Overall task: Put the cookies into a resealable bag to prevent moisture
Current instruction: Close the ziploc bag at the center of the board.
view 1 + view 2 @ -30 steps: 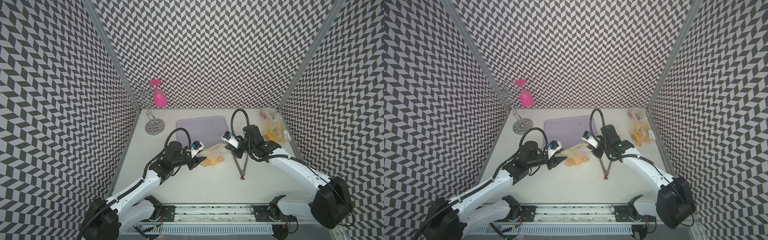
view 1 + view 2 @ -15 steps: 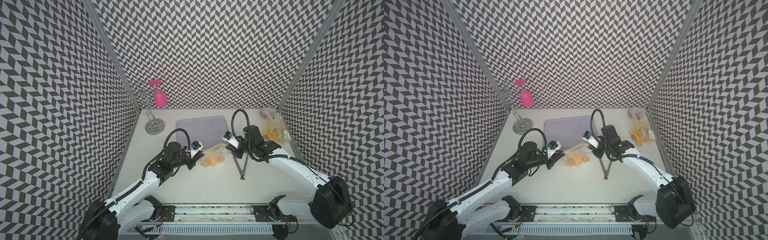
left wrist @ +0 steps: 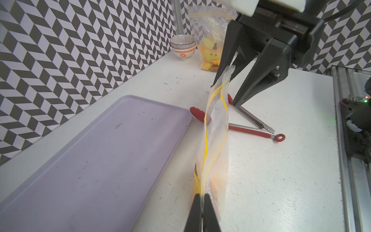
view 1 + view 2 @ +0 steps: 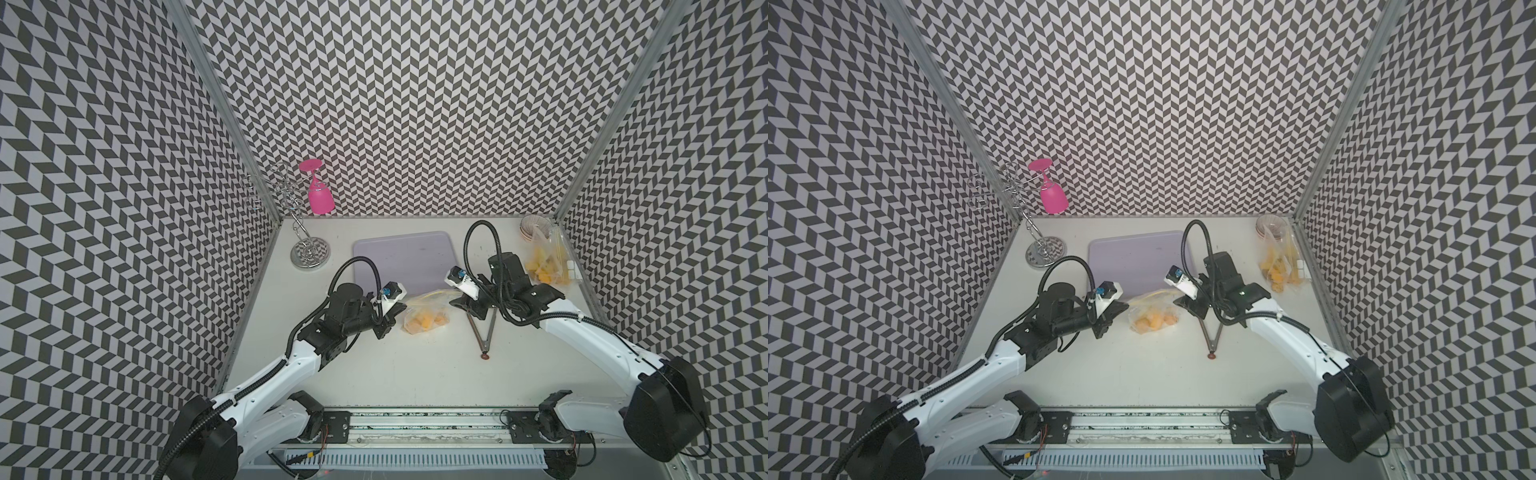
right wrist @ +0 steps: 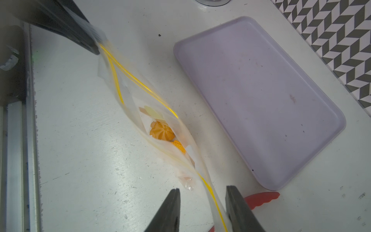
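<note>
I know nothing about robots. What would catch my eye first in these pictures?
The black-and-white zigzag walls on three sides hit you first. Mid-table, a clear bag of orange cookies stretches between two black grippers: the left gripper pinches one end, the right gripper stands open around the other. In the back left corner, a pink glass hangs upside down on a wire rack.

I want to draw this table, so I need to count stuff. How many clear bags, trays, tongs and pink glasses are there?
Clear bags: 2 (middle bag, corner bag)
Purple tray: 1
Tongs: 1
Pink glass: 1
Total: 5
</note>
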`<action>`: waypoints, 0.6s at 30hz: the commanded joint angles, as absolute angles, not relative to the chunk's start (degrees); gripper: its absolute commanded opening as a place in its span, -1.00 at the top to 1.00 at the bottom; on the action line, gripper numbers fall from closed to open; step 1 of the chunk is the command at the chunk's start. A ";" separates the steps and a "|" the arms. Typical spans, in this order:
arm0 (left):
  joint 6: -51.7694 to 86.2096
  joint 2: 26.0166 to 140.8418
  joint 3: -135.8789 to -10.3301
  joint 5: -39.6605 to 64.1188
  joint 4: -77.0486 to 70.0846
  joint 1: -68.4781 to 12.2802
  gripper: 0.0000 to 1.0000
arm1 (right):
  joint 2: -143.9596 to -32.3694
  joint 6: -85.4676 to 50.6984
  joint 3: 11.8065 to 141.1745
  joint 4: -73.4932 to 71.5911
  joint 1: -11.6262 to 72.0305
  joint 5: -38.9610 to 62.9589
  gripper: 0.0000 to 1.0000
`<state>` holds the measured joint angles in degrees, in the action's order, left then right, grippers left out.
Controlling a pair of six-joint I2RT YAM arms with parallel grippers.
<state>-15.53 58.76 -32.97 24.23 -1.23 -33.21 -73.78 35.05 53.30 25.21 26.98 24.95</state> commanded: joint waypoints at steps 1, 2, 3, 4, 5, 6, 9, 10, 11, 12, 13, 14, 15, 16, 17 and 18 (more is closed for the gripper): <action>-16.17 58.56 -33.73 25.15 -1.37 -32.91 1.00 | -74.65 36.46 55.19 25.14 26.76 27.04 0.44; -16.20 58.55 -33.69 25.01 -1.37 -32.96 1.00 | -74.98 36.63 55.76 25.46 26.69 27.22 0.45; -16.34 58.56 -33.75 24.88 -1.32 -32.96 1.00 | -75.19 37.03 56.10 25.76 26.74 27.39 0.45; -16.51 58.56 -33.85 24.87 -1.20 -32.96 1.00 | -75.33 37.69 56.40 26.10 26.79 27.52 0.42; -16.58 58.68 -33.88 24.74 -1.15 -32.81 1.00 | -75.53 38.43 56.55 26.32 26.80 27.73 0.41; -16.69 58.77 -34.01 24.74 -1.10 -32.87 1.00 | -75.67 38.79 56.69 26.52 26.75 27.90 0.41; -16.79 58.89 -34.27 24.94 -1.00 -32.76 1.00 | -76.09 39.91 57.09 27.12 26.76 28.46 0.74; -16.74 58.89 -34.24 25.05 -1.02 -32.78 1.00 | -76.24 40.31 57.42 27.48 26.74 28.92 0.89; -16.70 58.89 -34.23 25.28 -0.99 -32.78 1.00 | -76.30 40.83 57.76 27.91 26.76 29.42 0.92; -16.70 58.89 -34.30 25.37 -1.05 -32.72 1.00 | -76.37 41.25 57.83 27.89 26.80 29.81 0.88; -16.70 58.90 -34.28 25.39 -1.05 -32.74 1.00 | -76.36 41.59 57.95 27.64 26.75 30.30 0.57; -16.70 58.88 -34.33 25.40 -1.00 -32.65 1.00 | -76.29 41.95 57.95 27.51 26.73 30.74 0.35; -16.70 58.81 -34.28 25.41 -1.02 -32.69 1.00 | -76.18 42.14 57.78 27.06 26.80 31.06 0.28; -16.66 58.75 -34.35 25.46 -1.08 -32.70 1.00 | -76.10 42.11 57.66 26.45 26.76 31.16 0.36; -16.70 58.80 -34.20 25.40 -1.06 -32.65 1.00 | -76.23 42.10 57.74 26.41 26.79 31.35 0.73; -16.70 58.79 -34.21 25.35 -1.04 -32.69 1.00 | -76.44 42.25 58.00 26.60 26.75 31.58 1.00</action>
<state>-15.77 58.83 -32.97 24.34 -1.23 -32.95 -75.96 40.80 56.42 28.25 26.85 29.26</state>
